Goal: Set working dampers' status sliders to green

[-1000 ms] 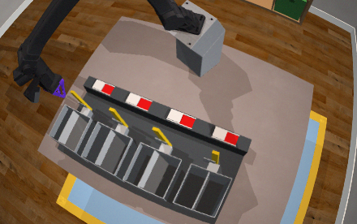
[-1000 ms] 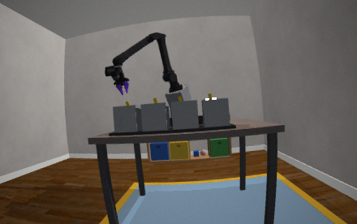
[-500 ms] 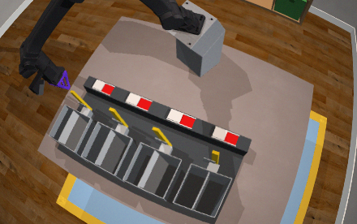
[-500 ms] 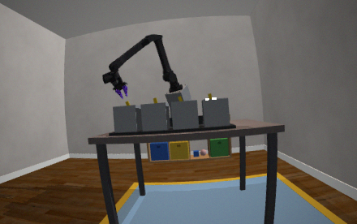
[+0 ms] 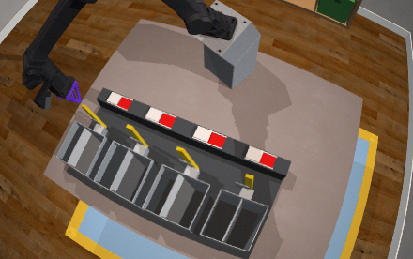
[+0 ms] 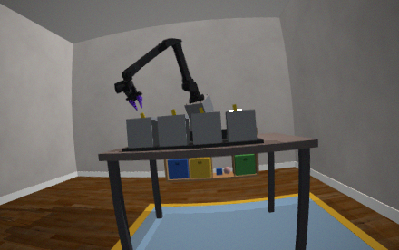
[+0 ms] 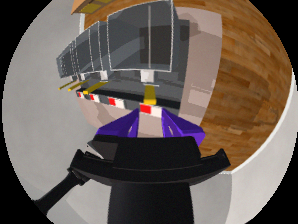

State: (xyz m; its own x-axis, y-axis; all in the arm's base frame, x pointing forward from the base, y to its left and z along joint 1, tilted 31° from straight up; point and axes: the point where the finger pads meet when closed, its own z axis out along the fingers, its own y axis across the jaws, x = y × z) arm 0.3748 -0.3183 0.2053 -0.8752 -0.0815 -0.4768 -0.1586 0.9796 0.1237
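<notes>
Brown tabletop: narrowly parted, empty gripper above end damper's yellow lever; nudge lever gently, keeping damper planted.

Grey walls, wood floor, blue yellow-edged mat, dark-legged table.

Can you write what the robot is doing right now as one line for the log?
arm: above end damper | jaws: partly open, empty | sliders: all four red | handles: three slanted, one different
</notes>
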